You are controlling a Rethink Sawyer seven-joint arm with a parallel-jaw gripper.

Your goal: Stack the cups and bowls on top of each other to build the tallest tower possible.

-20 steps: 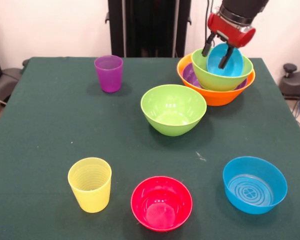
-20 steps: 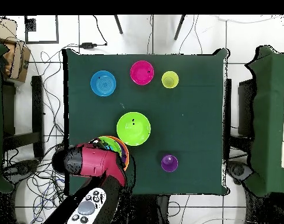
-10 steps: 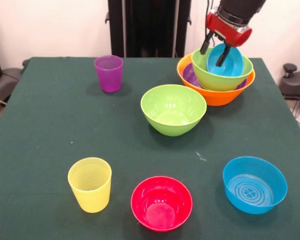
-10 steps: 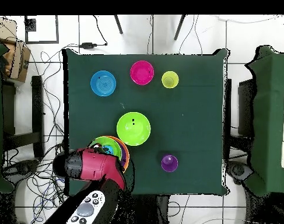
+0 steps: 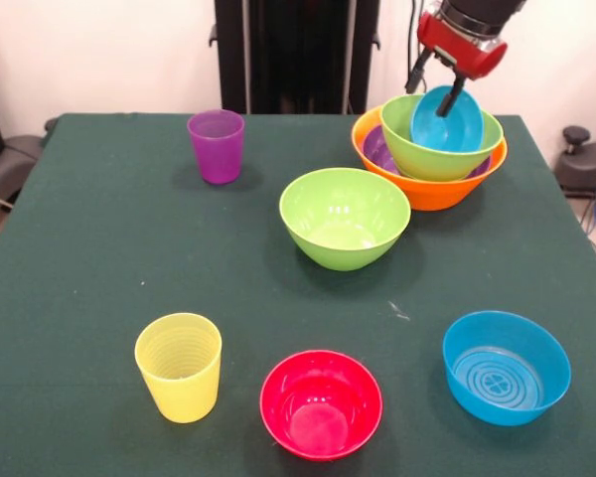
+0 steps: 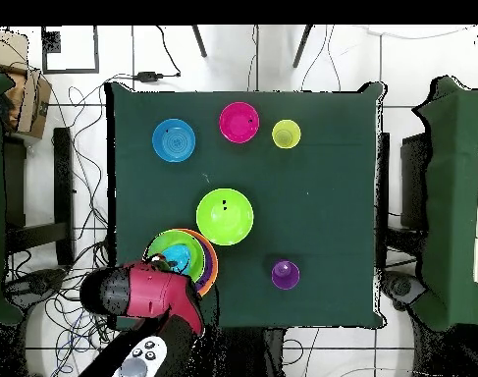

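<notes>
The tower stands at the table's far right: an orange bowl (image 5: 432, 191) holds a shallow purple bowl (image 5: 376, 151), a lime green bowl (image 5: 425, 159) and, tilted on top, a blue bowl (image 5: 445, 123). My gripper (image 5: 435, 85) hangs open at the blue bowl's rim, gripping nothing. In the overhead view the gripper (image 6: 168, 265) covers part of the tower (image 6: 209, 261). Loose on the table are a lime green bowl (image 5: 345, 217), a pink-red bowl (image 5: 321, 402), a second blue bowl (image 5: 506, 366), a purple cup (image 5: 217, 145) and a ribbed yellow cup (image 5: 179, 366).
The green table (image 5: 89, 248) ends close behind the tower. The loose lime green bowl sits just in front of the tower. Cables (image 6: 80, 147) lie on the floor beside the table.
My gripper has drawn back a little, still at the blue bowl's rim. The blue bowl stays tilted in the tower's green bowl. Nothing else moved.
</notes>
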